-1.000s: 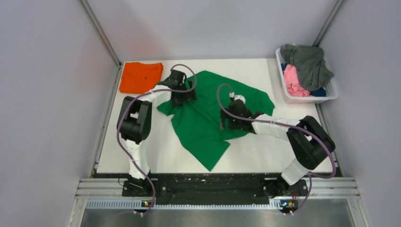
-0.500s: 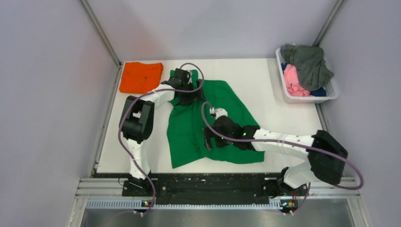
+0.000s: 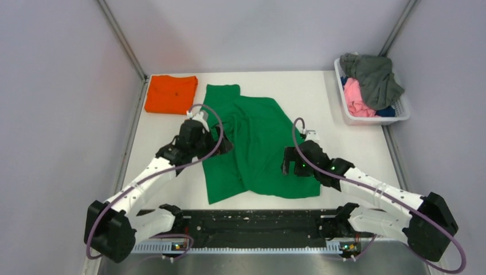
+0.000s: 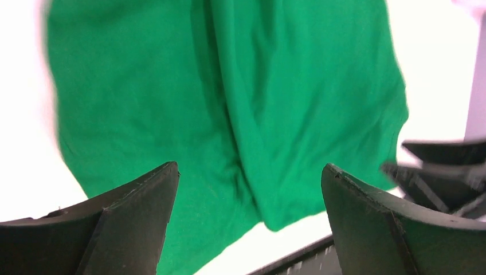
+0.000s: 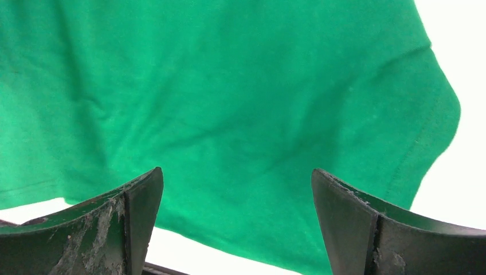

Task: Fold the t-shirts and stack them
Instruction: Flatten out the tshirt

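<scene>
The bright green t-shirt (image 3: 255, 143) lies spread out but wrinkled in the middle of the white table, with a ridge of cloth running down it. It fills the left wrist view (image 4: 229, 103) and the right wrist view (image 5: 229, 97). The folded orange t-shirt (image 3: 170, 93) lies at the far left corner. My left gripper (image 3: 220, 146) is open and empty over the green shirt's left edge. My right gripper (image 3: 285, 166) is open and empty over its right lower part. Both hover above the cloth and grip nothing.
A white plastic basket (image 3: 403, 116) at the far right holds grey (image 3: 375, 77), pink (image 3: 355, 97) and blue clothes. Grey walls close in both sides and the back. The black base rail (image 3: 258, 220) runs along the near table edge.
Both grippers have let go of the green shirt and drawn back toward the near edge. The shirt went from spread askew to lying straighter, still spread out and creased.
</scene>
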Motion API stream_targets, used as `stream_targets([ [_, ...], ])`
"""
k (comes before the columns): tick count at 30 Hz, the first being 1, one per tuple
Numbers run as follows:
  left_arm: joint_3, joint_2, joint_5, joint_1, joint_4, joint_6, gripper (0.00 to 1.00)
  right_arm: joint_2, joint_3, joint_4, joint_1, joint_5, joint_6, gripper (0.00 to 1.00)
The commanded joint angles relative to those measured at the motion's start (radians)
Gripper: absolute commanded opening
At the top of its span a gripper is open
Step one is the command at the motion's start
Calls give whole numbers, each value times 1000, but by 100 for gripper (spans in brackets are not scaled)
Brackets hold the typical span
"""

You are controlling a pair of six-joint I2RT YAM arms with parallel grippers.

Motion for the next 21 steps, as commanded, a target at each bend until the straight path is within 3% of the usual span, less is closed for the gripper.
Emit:
stream_targets([
  [1, -173, -32, 69, -83, 91, -101, 99, 16, -34, 16, -61, 6, 23, 99],
  [4, -207, 50, 92, -91, 156, -131, 99, 88, -25, 66, -137, -14, 5, 99],
  [10, -134, 283, 36, -76, 158, -126, 99, 313, 22, 189, -322, -102, 11, 99],
  [13, -107, 363, 22, -27, 143, -99, 98, 439, 84, 224, -391, -126, -8, 97],
  [18, -16, 463, -176, 61, 27, -43, 99, 611, 222, 207, -505, -91, -13, 97],
  [21, 38, 501, -190, 131, 15, -15, 98, 684, 297, 202, -565, -113, -10, 97],
])
